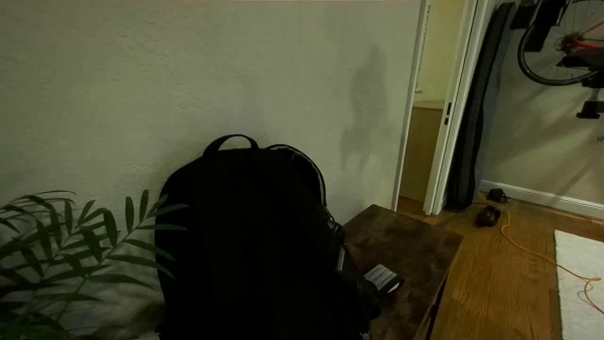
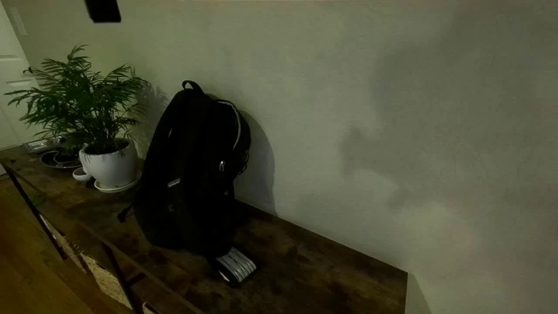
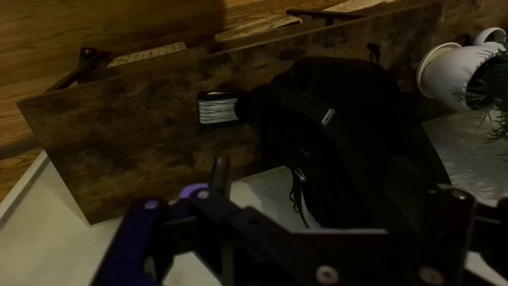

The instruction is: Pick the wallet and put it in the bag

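Observation:
The wallet (image 1: 383, 277) is small, dark-edged, with a pale grey striped face. It lies on the brown table at the foot of the bag, and also shows in an exterior view (image 2: 236, 265) and in the wrist view (image 3: 218, 110). The bag (image 1: 250, 236) is a black backpack standing against the wall, its side zip partly open with a pale edge; it also shows in an exterior view (image 2: 187, 174) and in the wrist view (image 3: 337, 119). My gripper (image 3: 330, 176) is open, fingers wide apart, above the bag and away from the wallet. Nothing shows between the fingers.
The brown table (image 2: 314, 270) runs along the wall. A plant in a white pot (image 2: 111, 163) stands beside the bag, with small dishes (image 2: 63, 158) near it. A dark block (image 2: 103, 11) hangs at the top edge of an exterior view; I cannot tell what it is.

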Tool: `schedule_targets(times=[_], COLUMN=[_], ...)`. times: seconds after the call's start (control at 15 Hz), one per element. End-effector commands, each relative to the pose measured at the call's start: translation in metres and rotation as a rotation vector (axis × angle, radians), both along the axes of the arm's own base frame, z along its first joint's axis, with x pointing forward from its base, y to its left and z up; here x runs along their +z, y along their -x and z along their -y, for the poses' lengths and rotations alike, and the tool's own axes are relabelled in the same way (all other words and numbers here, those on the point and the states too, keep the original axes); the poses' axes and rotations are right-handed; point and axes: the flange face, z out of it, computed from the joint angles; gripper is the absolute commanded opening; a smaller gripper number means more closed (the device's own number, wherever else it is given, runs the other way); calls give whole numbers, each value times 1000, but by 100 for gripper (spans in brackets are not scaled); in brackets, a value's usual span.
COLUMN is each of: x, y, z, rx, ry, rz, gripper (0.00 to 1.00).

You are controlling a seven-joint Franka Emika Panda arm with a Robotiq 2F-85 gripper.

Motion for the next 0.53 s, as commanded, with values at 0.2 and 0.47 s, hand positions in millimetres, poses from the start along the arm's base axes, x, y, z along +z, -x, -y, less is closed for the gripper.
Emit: schedule_targets(times=[0.2,0.47], x=[0,-2], y=[0,-1], z=[0,0], rx=[0,-1], ry=[0,8], rz=[-1,3], gripper=[100,100])
